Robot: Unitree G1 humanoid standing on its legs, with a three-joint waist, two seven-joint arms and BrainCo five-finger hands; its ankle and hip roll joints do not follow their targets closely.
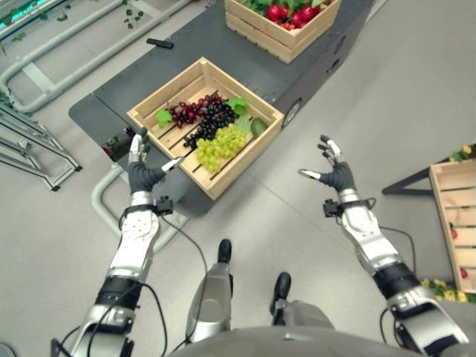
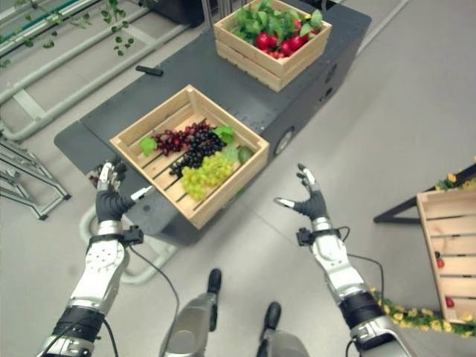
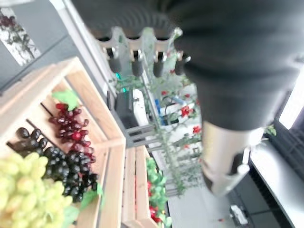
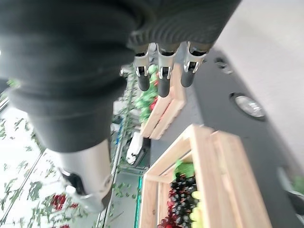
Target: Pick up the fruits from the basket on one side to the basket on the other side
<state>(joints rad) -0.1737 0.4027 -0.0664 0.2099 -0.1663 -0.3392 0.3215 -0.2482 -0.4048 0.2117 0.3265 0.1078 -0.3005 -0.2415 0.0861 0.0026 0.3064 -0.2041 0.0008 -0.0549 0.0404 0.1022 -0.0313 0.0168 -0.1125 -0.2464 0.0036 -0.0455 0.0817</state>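
Grapes (image 1: 212,126) lie in the wooden crate (image 1: 223,178) on the dark platform (image 1: 126,89), with both hands raised and empty.

Red, black and green bunches fill the crate, which sits just ahead of the left hand (image 1: 141,175) and to its right; that hand is held up beside the crate's near corner with fingers straight and thumb spread toward the crate wall, holding nothing. The right hand (image 1: 336,175) hangs over bare floor, well apart from the crate on its left, fingers relaxed and spread, thumb pointing toward the crate, also empty. Farther ahead of both hands, a second crate (image 1: 279,41) on the same platform holds red fruit (image 1: 294,13) and leaves. Off to the right hand's right stands another wooden crate (image 1: 454,216) with a few small red pieces inside.
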